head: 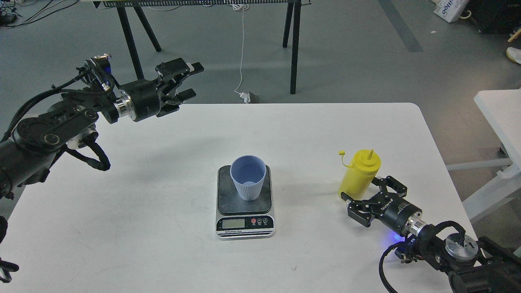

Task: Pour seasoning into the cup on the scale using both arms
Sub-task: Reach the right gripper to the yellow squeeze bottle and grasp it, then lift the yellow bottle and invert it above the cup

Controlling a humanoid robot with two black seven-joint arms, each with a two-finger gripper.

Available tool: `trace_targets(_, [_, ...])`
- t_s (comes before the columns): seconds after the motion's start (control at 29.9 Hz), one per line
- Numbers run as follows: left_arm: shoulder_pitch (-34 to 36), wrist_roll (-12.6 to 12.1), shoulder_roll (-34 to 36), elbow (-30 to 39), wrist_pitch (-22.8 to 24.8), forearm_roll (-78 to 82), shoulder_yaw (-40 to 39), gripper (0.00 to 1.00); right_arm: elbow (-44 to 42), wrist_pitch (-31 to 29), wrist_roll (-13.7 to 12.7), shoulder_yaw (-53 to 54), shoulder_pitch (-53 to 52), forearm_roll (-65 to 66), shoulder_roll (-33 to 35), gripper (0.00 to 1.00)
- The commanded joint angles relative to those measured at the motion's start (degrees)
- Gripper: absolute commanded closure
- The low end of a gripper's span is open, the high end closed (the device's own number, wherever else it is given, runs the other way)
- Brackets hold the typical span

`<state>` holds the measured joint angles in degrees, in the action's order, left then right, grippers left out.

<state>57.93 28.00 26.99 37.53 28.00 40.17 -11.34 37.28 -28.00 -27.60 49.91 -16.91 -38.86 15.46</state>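
The light blue ribbed cup stands upright on the dark plate of the scale at the table's middle. The yellow seasoning bottle stands upright to the right, its small cap hanging open on a tether. My right gripper is open, its fingers on either side of the bottle's base, low over the table. My left gripper is open and empty, held high over the table's far left edge, well away from the cup.
The white table has a rounded far right corner. Black trestle legs and a white cable stand on the floor behind. Another white table's edge is at the right.
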Motion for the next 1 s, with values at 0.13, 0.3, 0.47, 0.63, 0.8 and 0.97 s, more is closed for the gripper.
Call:
trace_targets(0.13, [-0.01,0.00,-0.01,0.00,0.00,0.00,0.00,0.05,0.68,0.00,0.09,0.10,-0.58,0.71,-0.61,0.74])
trace_targets(0.3, [-0.01,0.00,0.08,0.00,0.00,-0.09,-0.44,0.05,2.71,0.00,0.62,0.28,-8.46,1.06,1.49,0.93])
trace_targets(0.47, [-0.45,0.00,0.35,-0.09,0.00,-0.88,-1.14,0.05,2.62,0.00,0.53,0.10,-23.75,7.01,6.59,0.98])
trace_targets(0.63, [-4.40,0.00,0.26,-0.09,0.00,-0.88,-6.93,0.05,2.10,0.00,0.53,-0.07,-40.01,22.12,5.99,0.98])
trace_targets(0.8, [-7.83,0.00,0.35,-0.09,0.00,-0.88,-13.00,0.04,2.53,0.00,1.06,-3.06,-49.61,45.13,-1.47,0.98])
trace_targets(0.97, [-11.52,0.00,0.61,-1.93,0.00,-5.69,-16.61,0.02,7.44,1.10,4.92,-3.68,-50.50,70.54,-4.92,0.98])
